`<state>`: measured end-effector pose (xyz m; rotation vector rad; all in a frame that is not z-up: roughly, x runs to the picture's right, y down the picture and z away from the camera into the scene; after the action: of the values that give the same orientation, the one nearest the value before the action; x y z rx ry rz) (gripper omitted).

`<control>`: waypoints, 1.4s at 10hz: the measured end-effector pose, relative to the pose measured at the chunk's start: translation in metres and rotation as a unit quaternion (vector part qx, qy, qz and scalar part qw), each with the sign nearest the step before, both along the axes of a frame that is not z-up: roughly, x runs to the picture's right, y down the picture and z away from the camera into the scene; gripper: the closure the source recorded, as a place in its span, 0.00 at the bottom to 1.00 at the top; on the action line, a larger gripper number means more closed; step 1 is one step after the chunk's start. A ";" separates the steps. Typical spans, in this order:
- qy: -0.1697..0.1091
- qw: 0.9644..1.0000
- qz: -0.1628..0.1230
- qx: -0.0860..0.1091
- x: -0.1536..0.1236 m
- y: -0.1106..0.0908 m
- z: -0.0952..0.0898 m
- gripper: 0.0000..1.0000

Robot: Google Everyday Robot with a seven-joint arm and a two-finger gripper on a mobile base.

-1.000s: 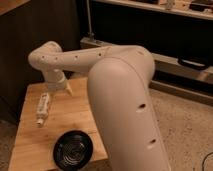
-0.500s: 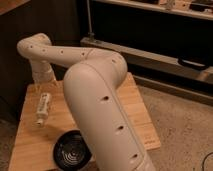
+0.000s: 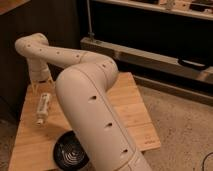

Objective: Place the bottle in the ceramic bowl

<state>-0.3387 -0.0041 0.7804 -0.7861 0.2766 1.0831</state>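
Camera view gives me 1 slim whitish plastic bottle (image 3: 43, 108) lying flat on the wooden table (image 3: 125, 107), beyond the round glossy black ceramic bowl (image 3: 69, 153) and apart from it. The gripper (image 3: 41, 82) hangs farther beyond the bowl, just past the bottle. It's partly open.

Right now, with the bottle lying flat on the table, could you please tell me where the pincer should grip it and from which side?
Probably across the slim middle of the bottle, from straight above: it lies flat on the table with both long sides free, so closing across its width should suit. The pincer hangs beyond its far end.
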 end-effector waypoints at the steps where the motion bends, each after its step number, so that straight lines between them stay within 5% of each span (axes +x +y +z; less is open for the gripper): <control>1: -0.007 1.000 0.001 -0.003 -0.001 0.012 0.004 0.35; 4: -0.007 1.000 0.012 0.000 -0.004 0.038 0.010 0.35; 9: 0.040 0.997 0.045 0.047 -0.026 0.063 -0.003 0.35; 14: 0.054 0.996 0.057 0.029 -0.029 0.069 0.019 0.35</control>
<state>-0.3682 0.0646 0.7992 -0.6996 0.2932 1.2385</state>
